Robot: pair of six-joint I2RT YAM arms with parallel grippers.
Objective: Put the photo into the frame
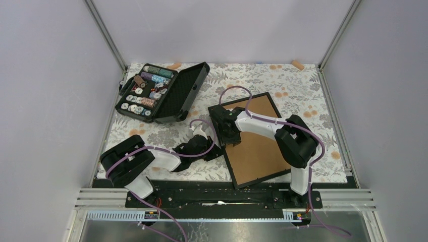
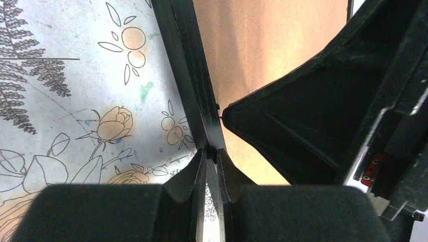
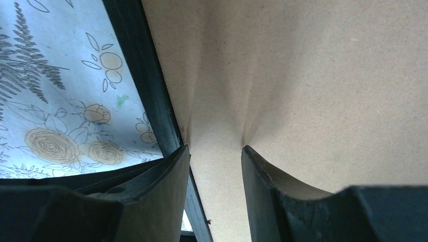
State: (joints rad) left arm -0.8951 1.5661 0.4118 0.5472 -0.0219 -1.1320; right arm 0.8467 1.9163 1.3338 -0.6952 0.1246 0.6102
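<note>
The frame (image 1: 260, 151) lies face down at centre right, its brown board back up inside a thin black rim. My left gripper (image 1: 214, 147) is low at the frame's left edge. In the left wrist view, this gripper (image 2: 212, 154) is shut on the black rim (image 2: 189, 60). My right gripper (image 1: 228, 137) sits just inside the same edge. In the right wrist view, it (image 3: 216, 148) is open, with its tips down at the brown board (image 3: 313, 75) beside the rim (image 3: 144, 75). The photo is out of view.
An open black case of poker chips (image 1: 161, 92) stands at the back left on the floral cloth (image 1: 303, 80). Small orange pieces (image 1: 298, 64) lie along the back wall. Grey walls close in on three sides. The right arm's black body (image 2: 313, 116) crowds the left wrist view.
</note>
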